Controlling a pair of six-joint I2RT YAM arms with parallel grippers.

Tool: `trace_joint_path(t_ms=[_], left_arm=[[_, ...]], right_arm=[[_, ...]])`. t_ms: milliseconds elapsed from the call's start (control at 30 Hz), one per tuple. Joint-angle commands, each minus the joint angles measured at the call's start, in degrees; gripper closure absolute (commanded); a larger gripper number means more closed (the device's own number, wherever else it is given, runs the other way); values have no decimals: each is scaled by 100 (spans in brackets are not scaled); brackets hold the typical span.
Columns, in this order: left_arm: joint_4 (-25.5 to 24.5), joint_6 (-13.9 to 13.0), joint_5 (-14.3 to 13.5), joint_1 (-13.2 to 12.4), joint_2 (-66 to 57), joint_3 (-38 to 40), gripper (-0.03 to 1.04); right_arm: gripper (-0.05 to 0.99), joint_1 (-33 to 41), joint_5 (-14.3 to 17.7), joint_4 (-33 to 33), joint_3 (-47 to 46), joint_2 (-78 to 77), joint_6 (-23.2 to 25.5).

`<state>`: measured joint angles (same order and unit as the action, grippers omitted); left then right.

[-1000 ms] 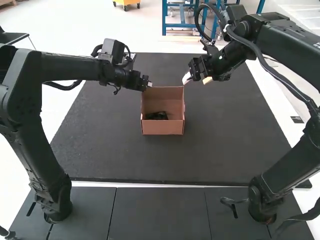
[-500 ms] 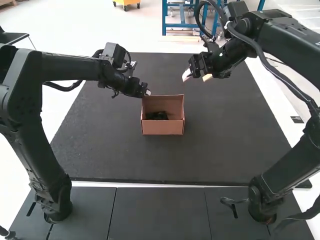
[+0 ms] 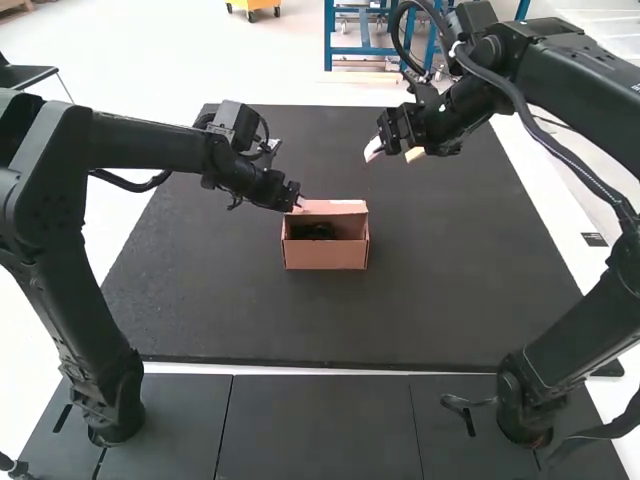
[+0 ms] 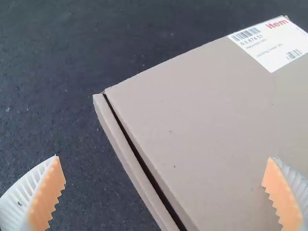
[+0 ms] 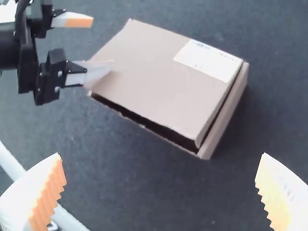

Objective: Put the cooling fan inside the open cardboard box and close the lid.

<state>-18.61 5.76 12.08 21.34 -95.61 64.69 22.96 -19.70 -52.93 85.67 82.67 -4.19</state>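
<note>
The cardboard box (image 3: 325, 250) stands mid-mat, and the dark cooling fan (image 3: 320, 231) shows inside through the front gap. Its lid (image 3: 331, 207) is tilted low over the opening, a dark slit left along one side (image 5: 144, 122). My left gripper (image 3: 290, 195) is open at the lid's rear left corner, with one finger (image 5: 94, 70) against the lid edge and the other (image 5: 72, 21) off to the side. The lid (image 4: 207, 134) with its white label (image 4: 272, 43) lies under one of the left fingers. My right gripper (image 3: 385, 148) hangs open above and behind the box's right side, holding nothing.
The black mat (image 3: 450, 290) has free room around the box on every side. White table strips (image 3: 560, 215) flank the mat. The left arm's link (image 3: 140, 140) stretches over the mat's rear left part.
The left gripper moved down, bringing the lid from upright to low over the box. The right gripper lifted slightly away from the lid, then stayed put.
</note>
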Motion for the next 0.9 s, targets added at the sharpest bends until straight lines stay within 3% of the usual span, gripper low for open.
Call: trace_joint_path(t_ms=[0, 300, 867], left_arm=[[42, -66, 84, 45, -19, -26, 4], [-143, -110, 84, 45, -221, -79, 4], [-55, -251, 84, 45, -476, -246, 4]], right_arm=[[3, 15, -25, 19, 240, -85, 58], [4, 15, -25, 28, 275, -85, 76], [4, -11, -34, 37, 301, -85, 120]])
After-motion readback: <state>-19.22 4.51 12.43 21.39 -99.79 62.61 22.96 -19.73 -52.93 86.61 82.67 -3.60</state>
